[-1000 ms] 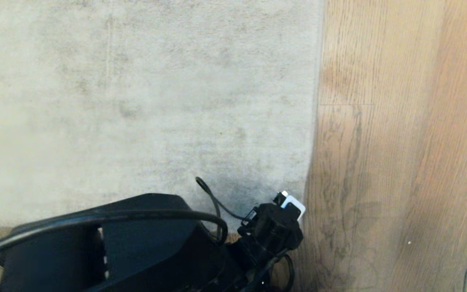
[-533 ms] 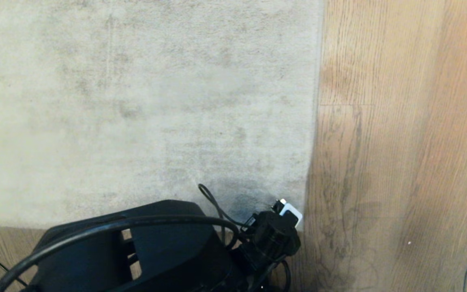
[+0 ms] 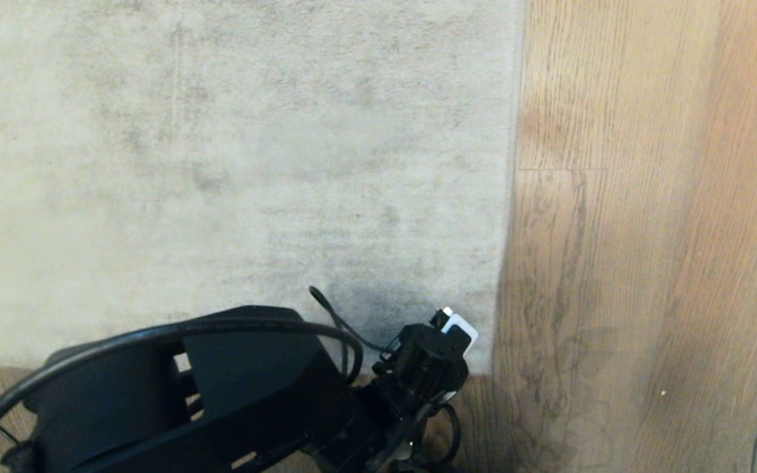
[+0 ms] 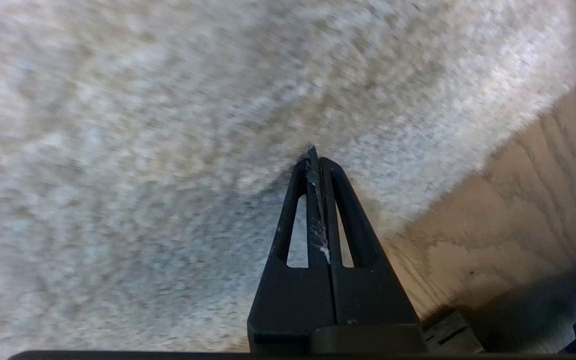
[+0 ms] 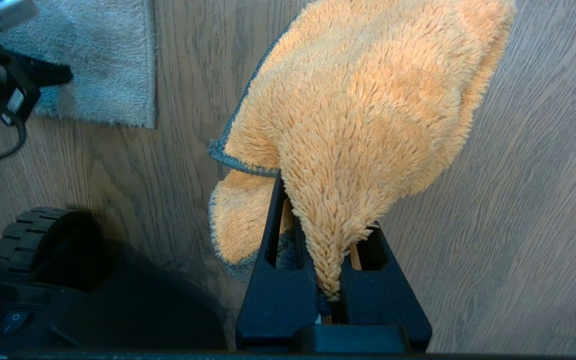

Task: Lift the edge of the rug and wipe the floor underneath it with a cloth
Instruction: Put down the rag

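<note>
Left pincer [image 4: 318, 155]: fingers pressed together, nothing between them, tips at rug edge [image 3: 506, 263] near corner.
Right pincer [image 5: 330, 280]: clamped on cloth [image 5: 363, 115] above floor [image 5: 518, 225].

From my remote station: the rug edge [image 3: 507, 276] shows short, matt pale-grey pile, mottled and slightly fuzzy. The floor [image 3: 648, 197] is brown wood-grain plank with a faint sheen. The cloth [image 5: 368, 115] I hold is shaggy orange-yellow fleece with a dark grey stitched border. The left gripper [image 4: 316, 155] looks like matt black plastic.
</note>
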Motion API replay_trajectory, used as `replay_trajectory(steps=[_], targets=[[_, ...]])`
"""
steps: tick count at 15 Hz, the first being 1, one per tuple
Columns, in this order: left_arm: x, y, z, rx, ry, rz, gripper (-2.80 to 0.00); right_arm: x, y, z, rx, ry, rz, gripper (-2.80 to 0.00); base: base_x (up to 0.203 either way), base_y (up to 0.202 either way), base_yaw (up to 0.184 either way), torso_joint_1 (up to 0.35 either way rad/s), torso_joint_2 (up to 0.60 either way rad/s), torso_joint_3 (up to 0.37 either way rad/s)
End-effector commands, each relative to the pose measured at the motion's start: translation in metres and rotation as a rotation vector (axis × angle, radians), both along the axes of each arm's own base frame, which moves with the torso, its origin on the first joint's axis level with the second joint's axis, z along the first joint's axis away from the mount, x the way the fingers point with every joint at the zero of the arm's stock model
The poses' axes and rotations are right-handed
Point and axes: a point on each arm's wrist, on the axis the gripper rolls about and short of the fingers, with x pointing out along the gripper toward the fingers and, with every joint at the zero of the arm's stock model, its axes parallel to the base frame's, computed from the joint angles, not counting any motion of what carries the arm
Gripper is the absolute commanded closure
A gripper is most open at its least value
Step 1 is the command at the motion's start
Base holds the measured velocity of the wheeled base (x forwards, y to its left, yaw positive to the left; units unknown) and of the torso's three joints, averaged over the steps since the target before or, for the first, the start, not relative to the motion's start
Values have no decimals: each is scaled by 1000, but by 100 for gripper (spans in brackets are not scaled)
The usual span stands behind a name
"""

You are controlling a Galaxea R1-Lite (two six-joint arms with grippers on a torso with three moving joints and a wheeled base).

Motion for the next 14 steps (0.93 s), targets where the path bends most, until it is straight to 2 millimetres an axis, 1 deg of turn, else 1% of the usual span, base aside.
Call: replay_trajectory(steps=[1,4,10,14], targets=[[9,6,20,-43,-40,32,0,0,0,0,-1,1,0,0,0,0,0,0,0,0],[14,5,33,-77,-67,42,0,0,0,0,-1,1,1,0,0,0,0,0,0,0],[29,-12,68,-197,-157,44,0,0,0,0,-1,1,1,0,0,0,0,0,0,0],[21,-4,99,-244,-191,42,0,0,0,0,-1,1,0,0,0,0,0,0,0,0]])
